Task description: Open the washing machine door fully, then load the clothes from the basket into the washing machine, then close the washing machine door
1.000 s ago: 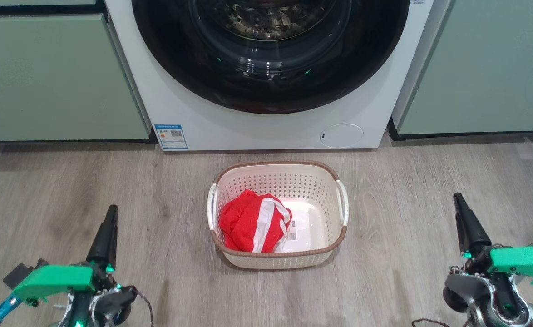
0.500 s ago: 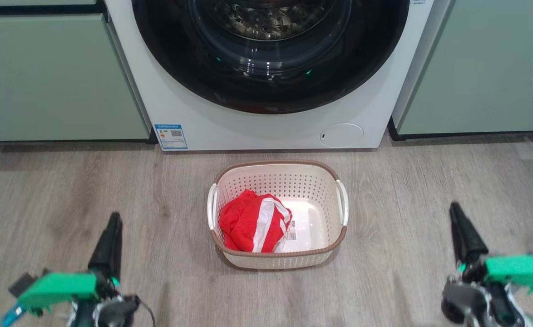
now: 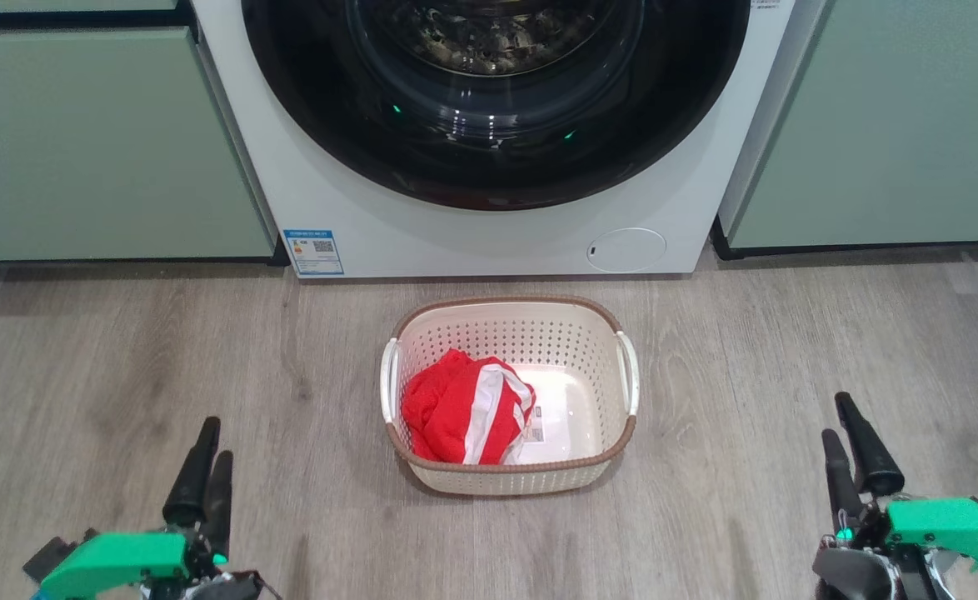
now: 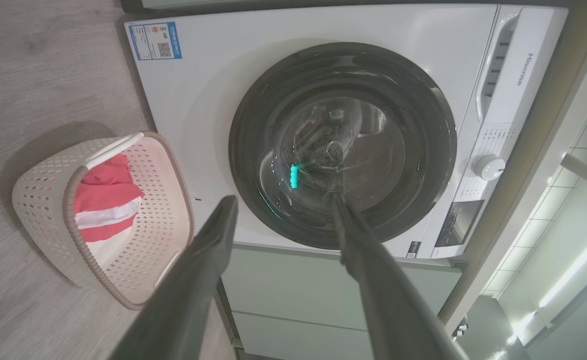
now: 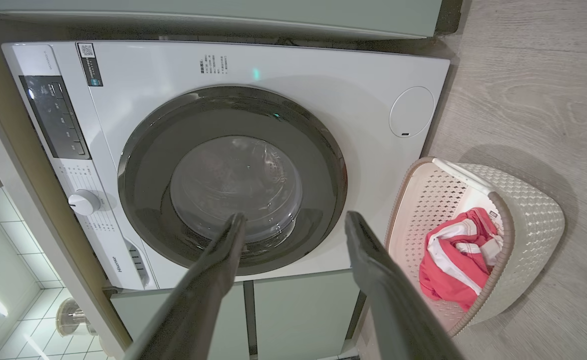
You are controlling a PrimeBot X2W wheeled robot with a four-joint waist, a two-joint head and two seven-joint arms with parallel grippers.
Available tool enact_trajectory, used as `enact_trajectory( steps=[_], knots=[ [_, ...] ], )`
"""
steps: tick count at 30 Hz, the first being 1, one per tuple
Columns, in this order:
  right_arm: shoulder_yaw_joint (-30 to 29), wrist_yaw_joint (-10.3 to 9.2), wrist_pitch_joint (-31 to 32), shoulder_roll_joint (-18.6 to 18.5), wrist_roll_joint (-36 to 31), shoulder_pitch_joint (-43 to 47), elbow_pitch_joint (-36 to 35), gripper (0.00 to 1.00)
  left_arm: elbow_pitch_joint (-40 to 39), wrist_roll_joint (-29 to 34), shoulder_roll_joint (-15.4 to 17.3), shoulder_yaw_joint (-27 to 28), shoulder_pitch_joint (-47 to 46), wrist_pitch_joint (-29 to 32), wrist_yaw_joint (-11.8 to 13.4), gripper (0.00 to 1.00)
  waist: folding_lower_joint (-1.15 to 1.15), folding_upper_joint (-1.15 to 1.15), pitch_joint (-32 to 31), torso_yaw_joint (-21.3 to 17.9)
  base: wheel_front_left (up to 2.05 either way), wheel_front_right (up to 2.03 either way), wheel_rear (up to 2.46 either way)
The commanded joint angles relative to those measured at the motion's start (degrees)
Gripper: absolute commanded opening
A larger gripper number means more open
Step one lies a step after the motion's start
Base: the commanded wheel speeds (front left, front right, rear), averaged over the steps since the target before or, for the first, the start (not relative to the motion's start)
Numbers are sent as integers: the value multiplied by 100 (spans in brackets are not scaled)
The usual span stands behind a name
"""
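The white washing machine [image 3: 456, 237] stands at the top of the head view, and the washing machine door [image 3: 497, 171] lies shut, its black rim flush with the front. On the floor before it sits the cream basket [image 3: 506, 479] holding the red and white clothes [image 3: 464, 408] in its left half. My left gripper [image 3: 216, 440] hovers low at the left, open and empty. My right gripper [image 3: 835, 417] is low at the right, also open and empty. Both are well apart from the basket. The left wrist view shows the left gripper [image 4: 284, 199] spread before the door [image 4: 343, 145], and the right gripper [image 5: 296, 216] is likewise spread before the door [image 5: 233, 180].
Pale green cabinets flank the machine on the left [image 3: 97, 142] and right [image 3: 897, 125]. Grey wood floor [image 3: 164, 350] spreads around the basket. The machine's control panel and knob [image 4: 488, 166] sit along its top edge.
Both grippers have gone from shut to open. Both have also dropped lower in the head view, drawing back from the machine. Basket and clothes have not moved.
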Motion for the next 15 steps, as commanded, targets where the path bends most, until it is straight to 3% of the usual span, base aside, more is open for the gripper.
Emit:
enact_trajectory(
  steps=[1,15],
  knots=[
    [-19,0,-44,-17,-55,-238,-228,100,-220,43,35,63,-247,-65,-8,100,0,0,-1,1,0,0,0],
    [-174,0,-297,-29,-769,-331,-479,100,-413,384,44,300,-303,-317,-15,100,0,0,-22,21,0,0,0]
  ],
)
